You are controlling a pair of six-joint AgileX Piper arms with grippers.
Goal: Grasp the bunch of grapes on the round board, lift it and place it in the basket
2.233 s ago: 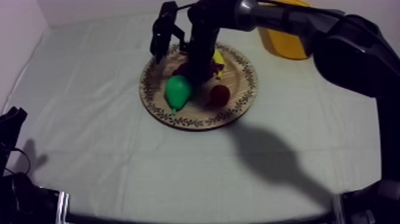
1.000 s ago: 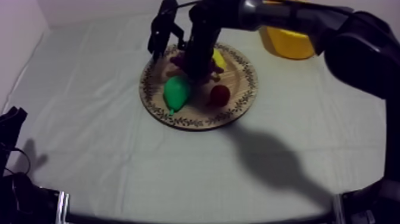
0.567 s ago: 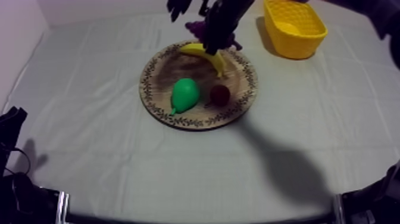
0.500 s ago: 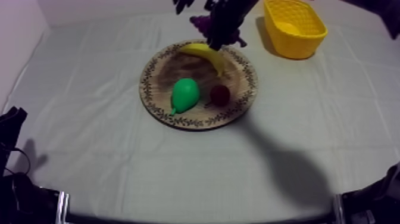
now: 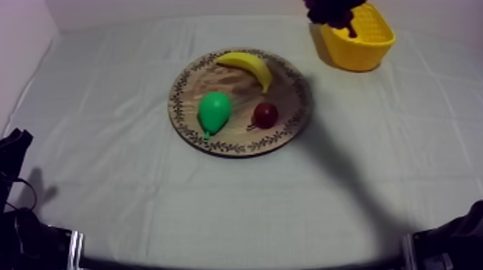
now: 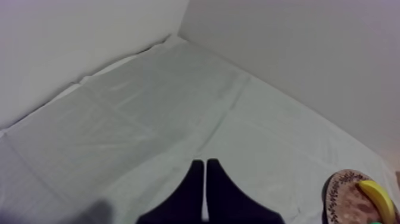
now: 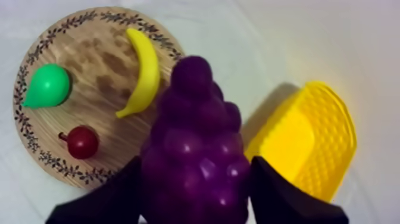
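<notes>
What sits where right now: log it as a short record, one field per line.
bunch of grapes: in the air, off the board, near the basket's rim, not yet inside
right gripper: shut on the bunch of grapes
left gripper: shut on nothing, low over the cloth
wooden board: holds banana, pear, small red fruit
yellow basket: far right of the table, apart from the board

In your top view the purple bunch of grapes is cut off by the upper edge and hides part of the rim of the yellow plastic basket. From the right wrist, that bunch covers a stretch of the round wooden board, and its underside runs off the picture, as do the black fingers of the right claw. From the left wrist, the board and the yellow banana are clipped by the edge.
</notes>
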